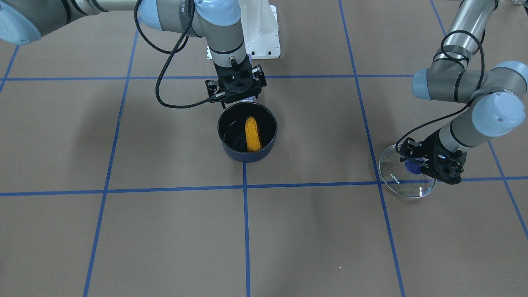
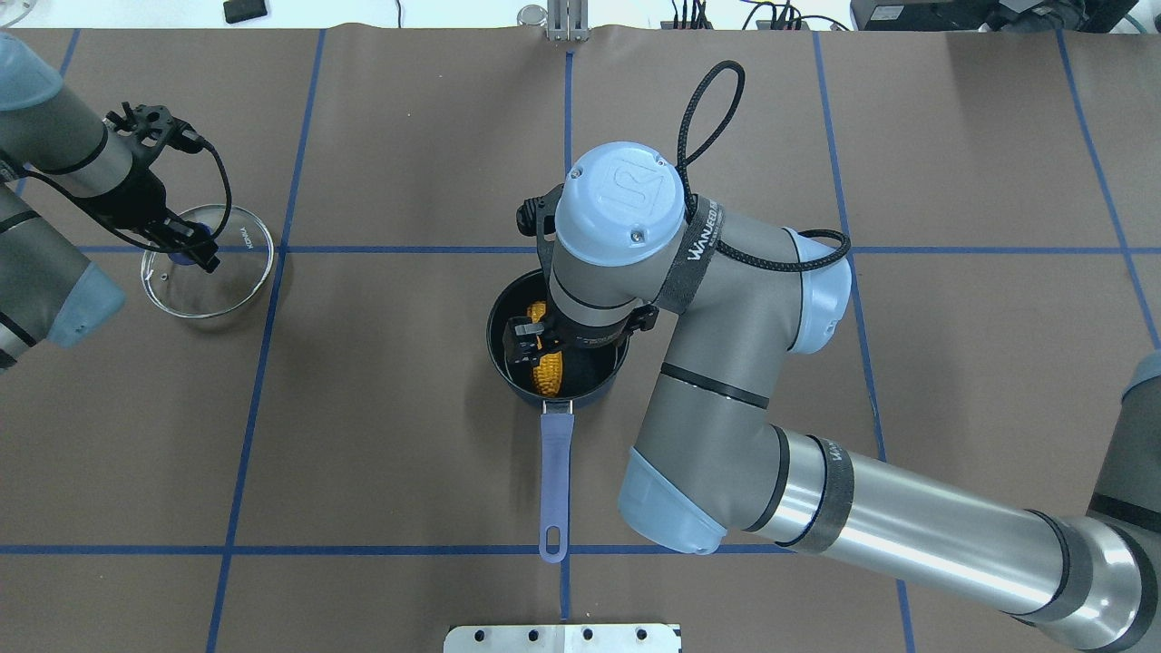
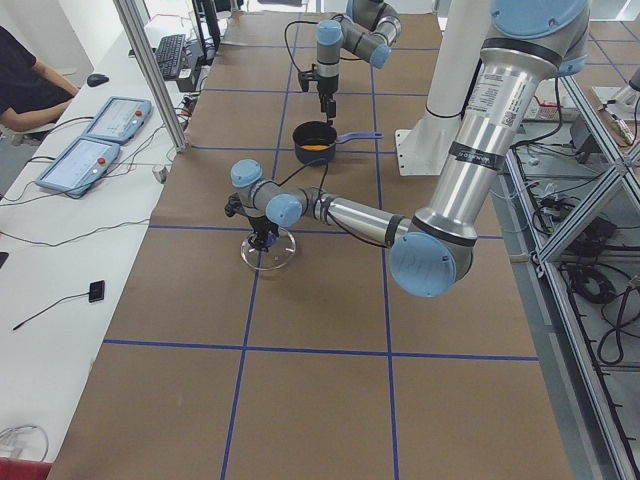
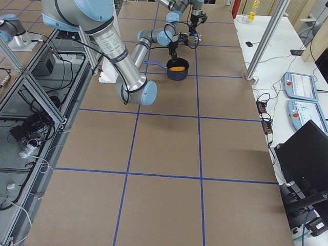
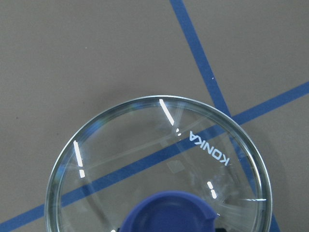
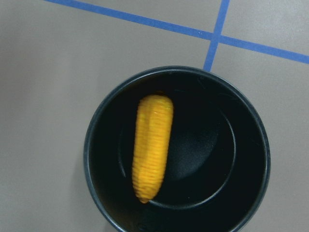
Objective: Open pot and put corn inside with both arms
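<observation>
The corn (image 1: 253, 134) already lies flat on the bottom of the open pot (image 1: 239, 156), so the likeliest trouble is in getting the arms away. The right hand (image 1: 238, 95) hangs low over the pot's far rim and holds nothing, with its fingers apart. If it swings sideways before rising, it may catch the rim and drag or tip the light pot. The long handle (image 2: 555, 481) on the far side would add leverage to such a knock. The glass lid (image 1: 402, 183) is held just above the bench (image 1: 123, 239), well apart from the pot at the left end. The left hand (image 1: 420, 166) sits at its blue knob (image 5: 169, 212), and it is clamped. If it grips unevenly, the lid may slip and strike the bench. The bench is covered in brown matting crossed by blue tape lines (image 1: 246, 231). Along one side of it stands a white side desk with two control tablets (image 3: 80, 165), a keyboard (image 3: 172, 55) and a seated person (image 3: 25, 85).
</observation>
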You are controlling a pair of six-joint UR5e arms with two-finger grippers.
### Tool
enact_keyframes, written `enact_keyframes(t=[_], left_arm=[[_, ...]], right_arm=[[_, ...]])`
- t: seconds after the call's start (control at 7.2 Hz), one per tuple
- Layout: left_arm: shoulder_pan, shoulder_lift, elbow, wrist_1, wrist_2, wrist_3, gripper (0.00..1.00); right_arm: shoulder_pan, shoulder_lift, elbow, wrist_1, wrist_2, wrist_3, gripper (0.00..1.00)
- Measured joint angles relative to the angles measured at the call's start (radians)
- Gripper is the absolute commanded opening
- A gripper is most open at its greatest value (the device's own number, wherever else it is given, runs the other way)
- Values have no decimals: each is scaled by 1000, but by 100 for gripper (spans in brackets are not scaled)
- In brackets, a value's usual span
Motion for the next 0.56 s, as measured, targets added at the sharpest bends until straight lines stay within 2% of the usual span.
enact_keyframes(t=[0.14,0.56], left_arm=[[0,1,7,-14,-19,-1,62],[0,2,8,-24,-74,-1,65]], right_arm=[[0,-4,0,0,-1,0,100],[0,-11,0,0,-2,0,100]])
